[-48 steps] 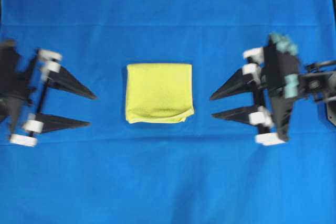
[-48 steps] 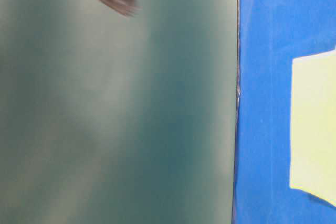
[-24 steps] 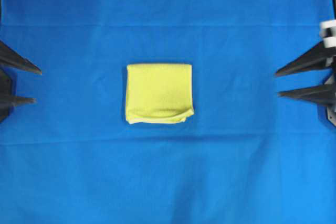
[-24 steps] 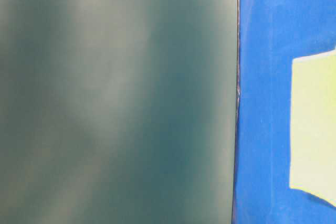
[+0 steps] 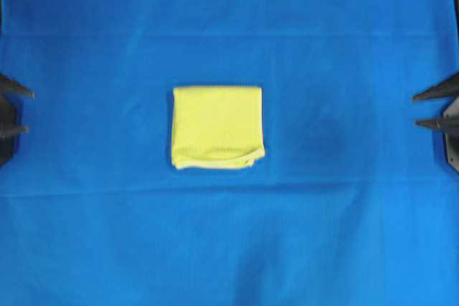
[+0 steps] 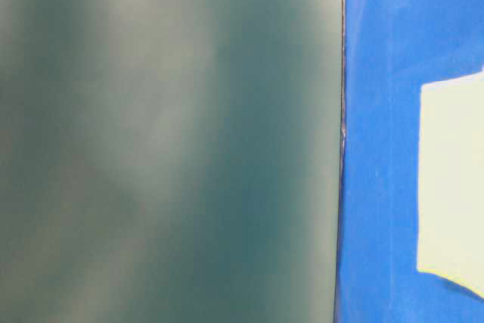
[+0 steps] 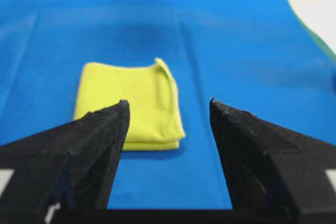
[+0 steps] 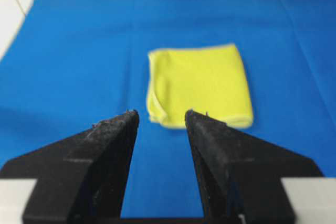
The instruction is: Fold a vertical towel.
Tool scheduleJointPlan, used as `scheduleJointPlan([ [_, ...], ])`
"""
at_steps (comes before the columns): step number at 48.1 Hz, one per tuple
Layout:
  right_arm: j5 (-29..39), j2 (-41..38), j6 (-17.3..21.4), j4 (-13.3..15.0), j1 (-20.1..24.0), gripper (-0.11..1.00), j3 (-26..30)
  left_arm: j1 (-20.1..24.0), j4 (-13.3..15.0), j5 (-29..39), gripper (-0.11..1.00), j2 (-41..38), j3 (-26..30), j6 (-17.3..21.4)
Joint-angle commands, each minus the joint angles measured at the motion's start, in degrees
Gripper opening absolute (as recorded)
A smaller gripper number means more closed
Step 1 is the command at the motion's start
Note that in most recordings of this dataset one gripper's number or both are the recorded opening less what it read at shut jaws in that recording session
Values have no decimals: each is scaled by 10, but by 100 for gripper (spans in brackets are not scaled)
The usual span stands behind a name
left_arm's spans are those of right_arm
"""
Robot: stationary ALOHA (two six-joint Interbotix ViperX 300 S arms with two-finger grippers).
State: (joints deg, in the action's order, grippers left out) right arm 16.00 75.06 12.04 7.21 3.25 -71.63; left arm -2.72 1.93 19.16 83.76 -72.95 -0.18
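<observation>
Jaws on both the left gripper [image 7: 167,111] and the right gripper [image 8: 161,119] stand spread and empty, out at opposite edges of the blue cloth [image 5: 344,234], well apart from the towel [image 5: 217,127]. It lies folded at the middle. One layer curls loose along its edge; I'd worry it springs open if brushed.

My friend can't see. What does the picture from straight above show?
A small, folded, bright yellow terry towel lies on a large blue cloth. The tips of the open left gripper and the open right gripper peek in from the sides.
</observation>
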Motion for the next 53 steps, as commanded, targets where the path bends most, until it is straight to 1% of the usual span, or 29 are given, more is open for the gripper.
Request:
scheduleJointPlan([
  [1,-9,6,1,-4,-11,49,-4,10,-1,-11,60,-4,3,0],
  [12,-4,7,7,-6,-13,49,-4,14,-1,-18,59,-11,-11,-1],
  [53,-3,5,7,-4,-14,49,-5,14,-1,-18,59,-9,-11,-1],
])
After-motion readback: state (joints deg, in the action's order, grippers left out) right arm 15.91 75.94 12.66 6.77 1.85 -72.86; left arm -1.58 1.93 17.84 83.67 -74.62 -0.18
